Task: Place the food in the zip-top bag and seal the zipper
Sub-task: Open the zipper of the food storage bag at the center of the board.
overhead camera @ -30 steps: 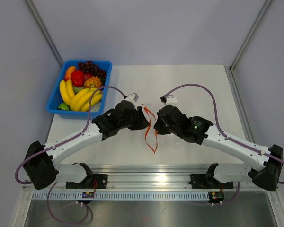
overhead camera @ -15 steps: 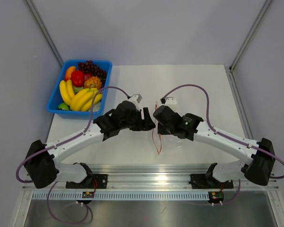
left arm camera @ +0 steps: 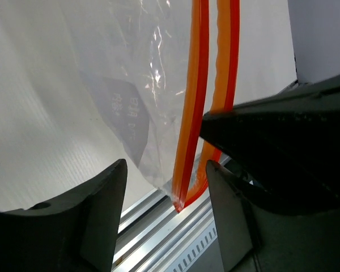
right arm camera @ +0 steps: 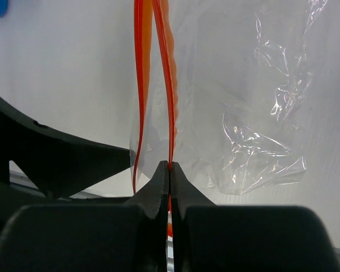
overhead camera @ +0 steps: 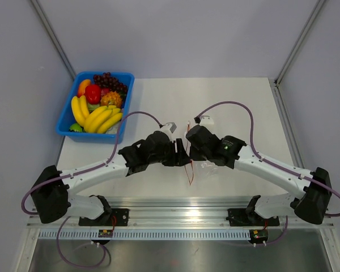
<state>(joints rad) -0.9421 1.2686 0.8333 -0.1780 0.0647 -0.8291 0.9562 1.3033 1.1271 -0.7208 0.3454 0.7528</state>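
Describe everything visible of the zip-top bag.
The zip-top bag is clear, crinkly plastic, with nothing visible inside. Its red-orange zipper shows as two parted strips, so the mouth is unsealed. The right gripper is shut on one strip. The left gripper is open, and the strips' end shows between its fingers.

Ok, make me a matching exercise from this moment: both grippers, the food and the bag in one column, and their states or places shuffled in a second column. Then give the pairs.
Things
1. left gripper
2. right gripper
3. food
4. zip-top bag

States or places
A. piled in the blue tray at the far left of the table
B. clear, with nothing inside it
C. shut on the zipper
D. open, with the zipper showing between its fingers

Pairs: 1-D, 2-C, 3-A, 4-B
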